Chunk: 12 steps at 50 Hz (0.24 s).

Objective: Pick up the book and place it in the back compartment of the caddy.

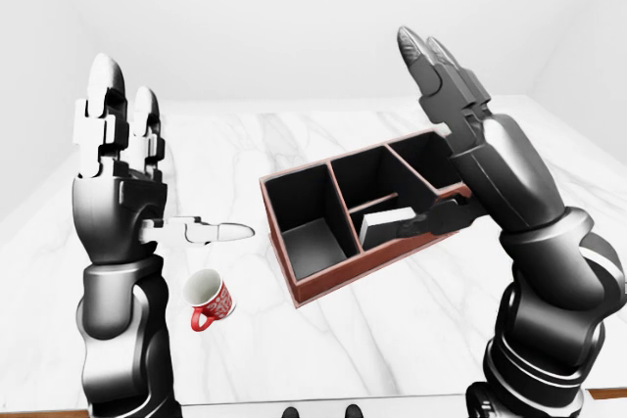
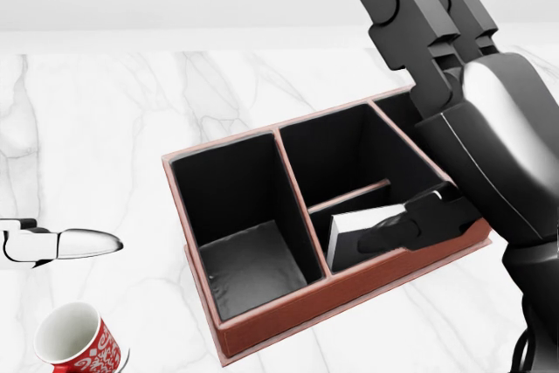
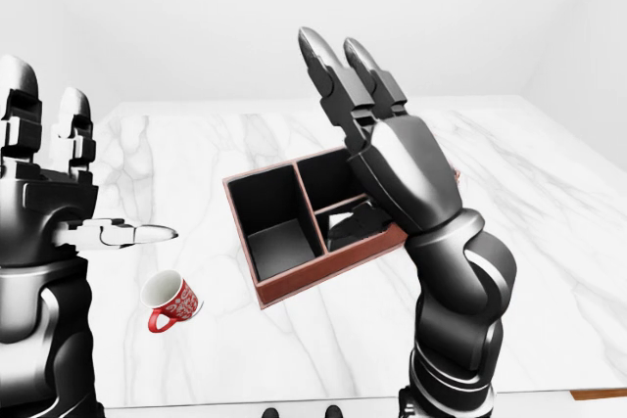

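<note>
— Book (image 2: 371, 235) in head view?
— Inside the caddy (image 2: 262, 325), lower small compartment, right hand (image 2: 437, 50) raised, empty, fingers spread.
— Left-eye view?
— Left hand (image 1: 113, 144) open too, near a mug (image 1: 209, 299). That may be the wrong compartment; the thumb hanging by the book could snag it.

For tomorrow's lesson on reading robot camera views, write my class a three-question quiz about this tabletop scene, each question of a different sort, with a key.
1. True or false: the red mug stands inside the caddy.
2. Multiple choice: in the head view, the book sits in the caddy's
A) large left compartment
B) lower middle compartment
C) not in the caddy at all
3. Fill in: both the left hand and the right hand are raised with fingers ____.

Key:
1. False; it lies on the marble table, left of and below the caddy.
2. B
3. open; neither holds anything.
</note>
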Tool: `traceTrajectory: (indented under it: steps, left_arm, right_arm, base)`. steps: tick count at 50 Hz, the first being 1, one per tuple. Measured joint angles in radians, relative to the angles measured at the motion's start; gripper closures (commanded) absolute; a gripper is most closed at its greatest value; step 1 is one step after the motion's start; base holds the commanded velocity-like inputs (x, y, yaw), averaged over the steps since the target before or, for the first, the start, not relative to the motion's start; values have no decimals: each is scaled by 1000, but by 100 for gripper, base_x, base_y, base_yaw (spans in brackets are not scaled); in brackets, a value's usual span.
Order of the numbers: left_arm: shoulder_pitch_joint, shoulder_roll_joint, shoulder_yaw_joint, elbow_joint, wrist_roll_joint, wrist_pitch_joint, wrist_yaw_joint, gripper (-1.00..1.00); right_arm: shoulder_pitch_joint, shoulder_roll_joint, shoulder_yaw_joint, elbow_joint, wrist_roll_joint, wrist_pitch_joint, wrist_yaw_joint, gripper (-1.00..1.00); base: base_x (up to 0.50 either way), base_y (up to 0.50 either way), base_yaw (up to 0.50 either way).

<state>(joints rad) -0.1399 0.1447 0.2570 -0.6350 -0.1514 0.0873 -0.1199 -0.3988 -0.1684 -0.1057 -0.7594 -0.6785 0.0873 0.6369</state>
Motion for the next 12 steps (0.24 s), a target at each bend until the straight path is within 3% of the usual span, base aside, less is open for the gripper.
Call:
traceTrajectory:
  steps: [12]
  left_arm:
    - [-2, 3, 6, -13, -10, 0, 3, -100]
  right_arm:
    - [41, -2, -36, -154, 119, 0, -82, -100]
  base:
    - [0, 0, 0]
